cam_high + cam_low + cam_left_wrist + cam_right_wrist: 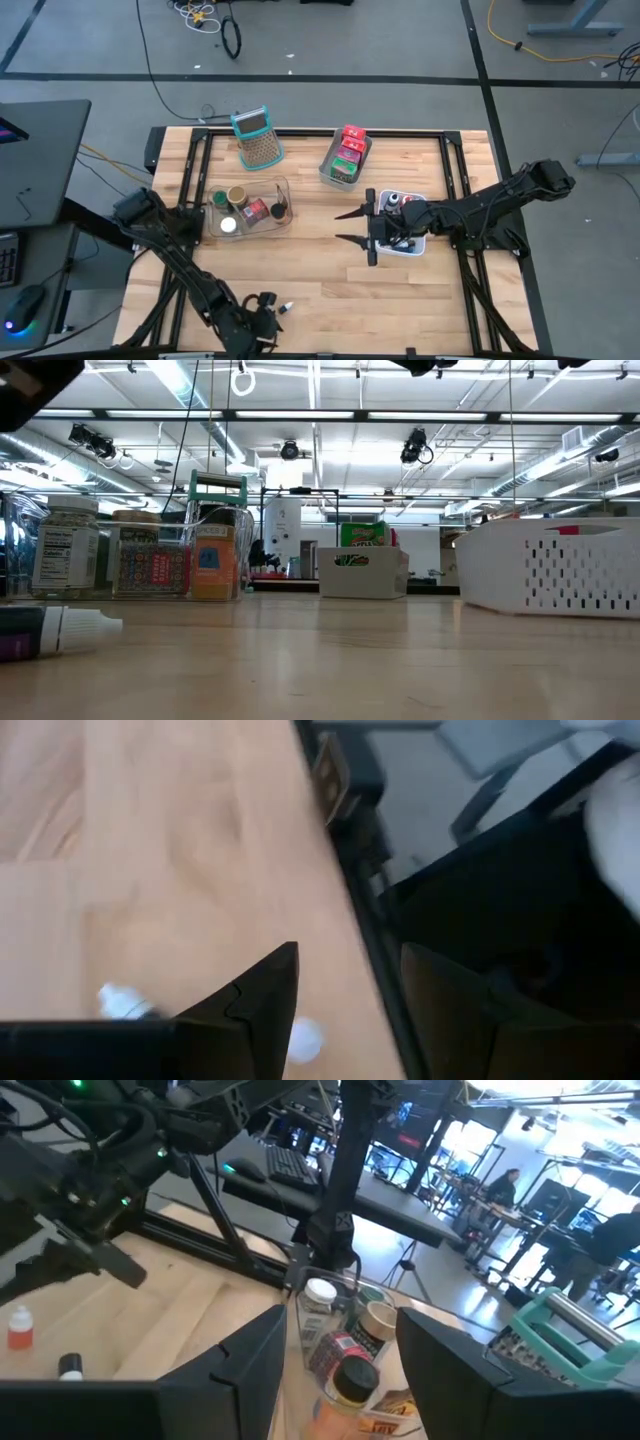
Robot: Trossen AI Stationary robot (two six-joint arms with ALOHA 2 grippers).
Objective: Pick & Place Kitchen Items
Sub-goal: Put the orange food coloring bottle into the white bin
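The wooden table (320, 270) carries three containers. A clear bin (282, 188) stands on the left half; in the high view I count about four short jars (237, 196) inside it, and the right wrist view shows them with white, tan and black lids. A grey bin (327, 166) near the far edge holds red and green packets (349, 150), about three, standing upright. A white perforated basket (415, 246) sits on the right half, with some small items inside that I cannot count because the arm covers them. The teal-handled grater (257, 137) stands at the far edge, just beside the clear bin but apart from it.

The right gripper (352, 227) hangs over the middle of the table, just beside the white basket; its fingers are half open and hold nothing. The left gripper (262, 304) is at the near edge of the table, close to the metal frame; its fingers are parted with nothing between them. Just beside it two small dropper bottles (285, 307) lie on the wood; in the right wrist view one has a red body (20, 1320), the other a dark body (69, 1362).

The centre and the near right part of the table are bare wood, with open room between the bins.
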